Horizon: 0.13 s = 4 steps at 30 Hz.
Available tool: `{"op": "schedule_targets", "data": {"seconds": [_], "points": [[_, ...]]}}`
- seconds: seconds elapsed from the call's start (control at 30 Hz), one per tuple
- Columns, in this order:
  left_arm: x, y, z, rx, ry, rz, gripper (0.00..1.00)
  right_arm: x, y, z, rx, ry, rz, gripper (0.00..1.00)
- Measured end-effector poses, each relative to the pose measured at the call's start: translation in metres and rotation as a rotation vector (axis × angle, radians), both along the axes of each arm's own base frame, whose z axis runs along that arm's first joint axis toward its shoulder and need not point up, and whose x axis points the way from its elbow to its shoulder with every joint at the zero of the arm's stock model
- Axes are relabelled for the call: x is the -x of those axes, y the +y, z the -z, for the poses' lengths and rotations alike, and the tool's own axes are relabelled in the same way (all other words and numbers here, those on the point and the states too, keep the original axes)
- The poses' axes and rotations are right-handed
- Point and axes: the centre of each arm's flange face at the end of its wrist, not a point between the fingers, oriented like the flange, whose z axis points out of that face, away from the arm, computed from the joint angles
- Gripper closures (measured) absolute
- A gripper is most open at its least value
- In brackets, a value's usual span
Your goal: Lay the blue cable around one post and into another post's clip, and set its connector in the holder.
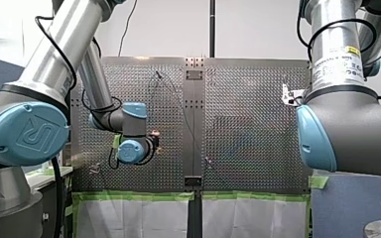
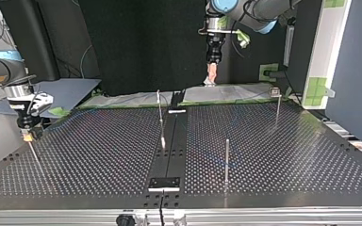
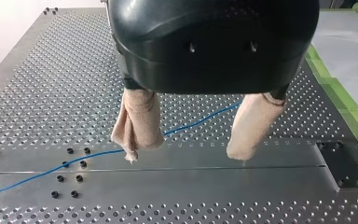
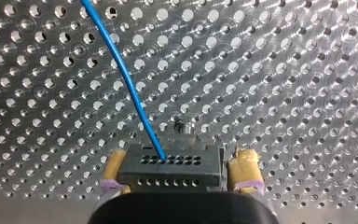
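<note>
In the right wrist view a dark grey connector [image 4: 170, 170] with rows of small holes sits between the yellow pads of my right gripper [image 4: 181, 158], which is shut on it. The blue cable [image 4: 126, 79] leaves the connector and runs off over the perforated plate. At the top view's left, my right gripper [image 2: 27, 135] hangs just above the plate's edge. My left gripper [image 3: 186, 154] is open with nothing between its beige pads, and the blue cable [image 3: 200, 122] lies on the plate below it. In the top view my left gripper [image 2: 212, 77] hovers high over the far edge.
Four thin posts stand on the plate: one near the middle strip [image 2: 160, 113], one nearer the camera [image 2: 227, 160], one under my right gripper, and one with a boxy top [image 2: 277, 106] at the far right. A dark bracket [image 2: 165, 182] sits on the middle strip. Green tape [image 1: 139, 196] lines the plate's edge.
</note>
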Motion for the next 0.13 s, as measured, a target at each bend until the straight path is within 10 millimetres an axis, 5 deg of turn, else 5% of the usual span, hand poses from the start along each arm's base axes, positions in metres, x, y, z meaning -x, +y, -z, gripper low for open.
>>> {"op": "schedule_targets", "data": {"seconds": [0.13], "points": [[0.0000,0.0000,0.0000,0.000,0.000,0.000,0.00,0.0000,0.0000,0.0000,0.000,0.000,0.000,0.13]]}}
